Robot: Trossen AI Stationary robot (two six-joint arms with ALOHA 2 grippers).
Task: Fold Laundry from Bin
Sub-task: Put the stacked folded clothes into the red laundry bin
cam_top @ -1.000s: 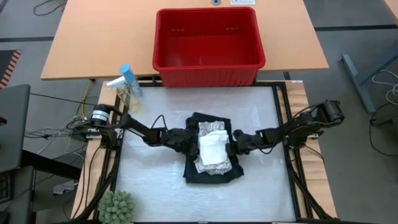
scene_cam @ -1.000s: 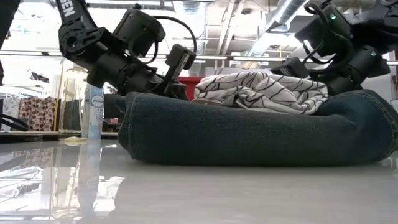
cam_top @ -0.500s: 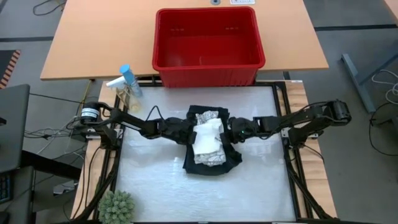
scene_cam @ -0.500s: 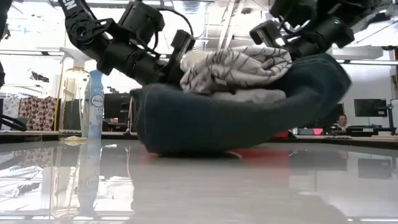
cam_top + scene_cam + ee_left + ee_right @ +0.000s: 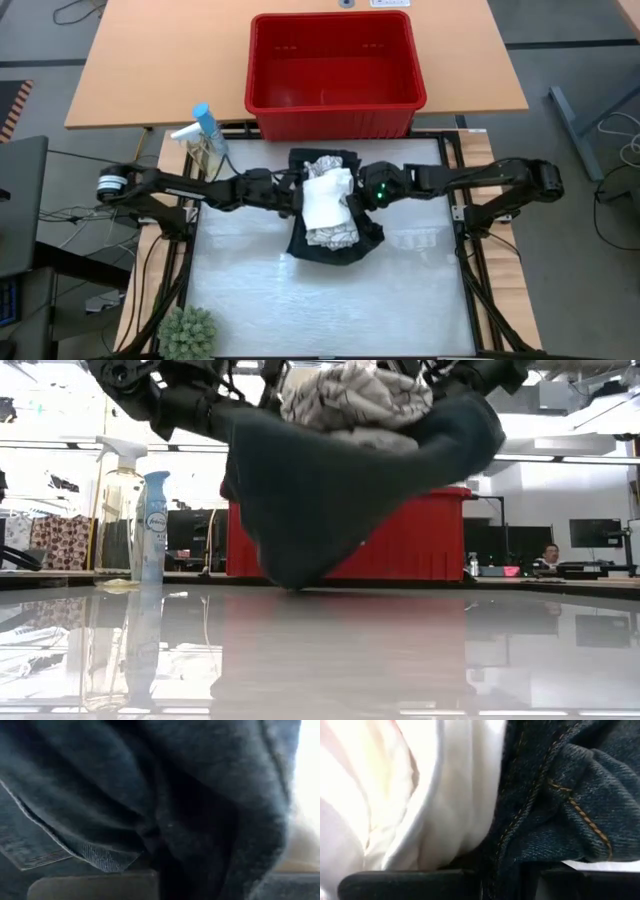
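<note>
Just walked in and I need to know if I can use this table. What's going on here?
Both arms are carrying a stack of laundry. The left hand and right hand grip opposite sides of the dark garment, which sags between them with its low end near the table. The leaf-patterned cloth and the small whitish cloth ride on top. The red bin stands just behind and looks empty.

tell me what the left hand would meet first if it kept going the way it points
The left hand points across at the dark garment it already grips; past that stack, probably the right hand facing it, though depth is unclear.
</note>
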